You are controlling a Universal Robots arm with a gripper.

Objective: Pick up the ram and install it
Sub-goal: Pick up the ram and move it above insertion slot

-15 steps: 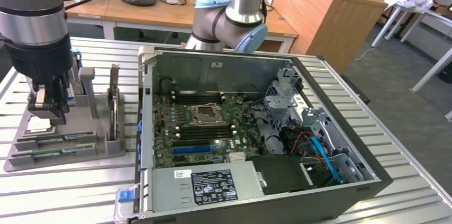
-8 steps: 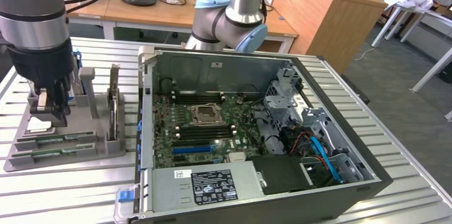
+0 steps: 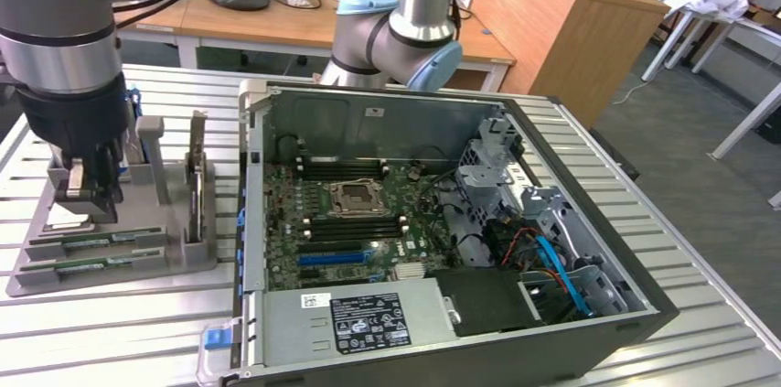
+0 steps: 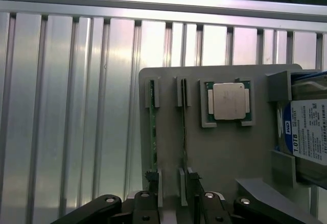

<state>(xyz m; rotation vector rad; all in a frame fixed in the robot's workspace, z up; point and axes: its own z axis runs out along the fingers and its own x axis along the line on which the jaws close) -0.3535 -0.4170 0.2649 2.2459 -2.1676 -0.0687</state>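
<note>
At exterior view's left: gripper (image 3: pixel 91 204) hangs over tray (image 3: pixel 171 263), jaws part open, nothing held. Two ram (image 3: pixel 113 239) sticks stand on edge in slotted posts, prob. so fingers can straddle one; neither picked yet. Wrist view: green ram (image 4: pixel 152 127), 2nd stick (image 4: pixel 184 132) edge-on, gripper (image 4: pixel 171 203) near their ends; then CPU (image 4: pixel 229 101) seated in recess, HDD (image 4: pixel 306 137) held betw. blocks, label reads "WD", "1.0TB". Exterior right: PC case (image 3: pixel 635 250) lies open, mobo (image 3: pixel 354 213) facing up for access; PSU label (image 3: pixel 366 318) unreadable.
</note>
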